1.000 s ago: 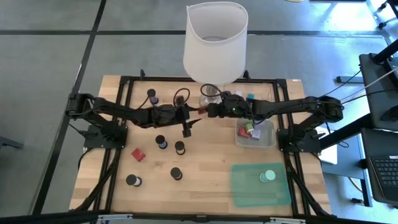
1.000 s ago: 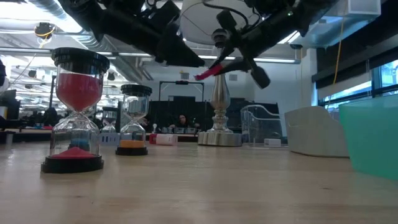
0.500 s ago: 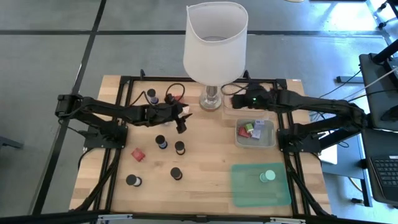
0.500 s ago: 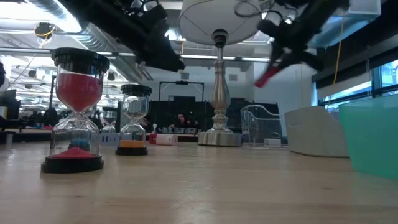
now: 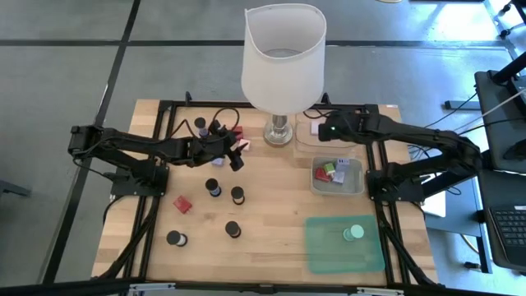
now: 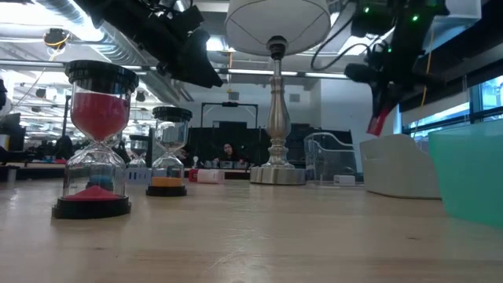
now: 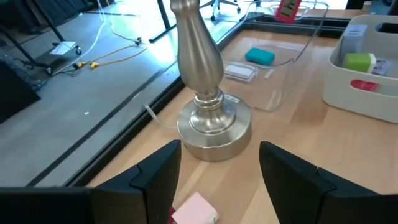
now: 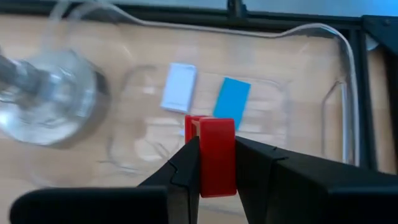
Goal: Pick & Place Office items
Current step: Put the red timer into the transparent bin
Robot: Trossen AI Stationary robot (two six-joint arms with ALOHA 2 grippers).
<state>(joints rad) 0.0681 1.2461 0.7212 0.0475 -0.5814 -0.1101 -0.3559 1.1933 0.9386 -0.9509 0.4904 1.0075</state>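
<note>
At the near edge of your counter (image 5: 271, 247), towards the right corner, the mint-green disc (image 5: 354, 233) lies on the green mat (image 5: 329, 251). Left of the mat, five black-capped hourglasses are spread over the counter's left half, the nearest one (image 5: 176, 238) by the near-left corner, and a red block (image 5: 182, 204) lies among them. Further back on the right, the grey tray (image 5: 353, 186) holds a green block (image 5: 326, 170) and some red and white pieces.

Your left claw (image 5: 238, 148) hangs above the counter just left of the lamp base (image 5: 278, 131), its fingers (image 7: 160, 171) parted and holding nothing; a pink block (image 7: 194, 209) lies on the counter just beneath it.

Your right claw (image 8: 216, 163) is clamped on a red clip (image 8: 217, 151) and hovers over the clear tray (image 5: 306, 141) by the far edge, right of the lamp. In that tray lie a white block (image 8: 179, 86) and a blue block (image 8: 231, 102), side by side and apart. From counter level, the red clip (image 6: 378, 123) points downward above the trays.
</note>
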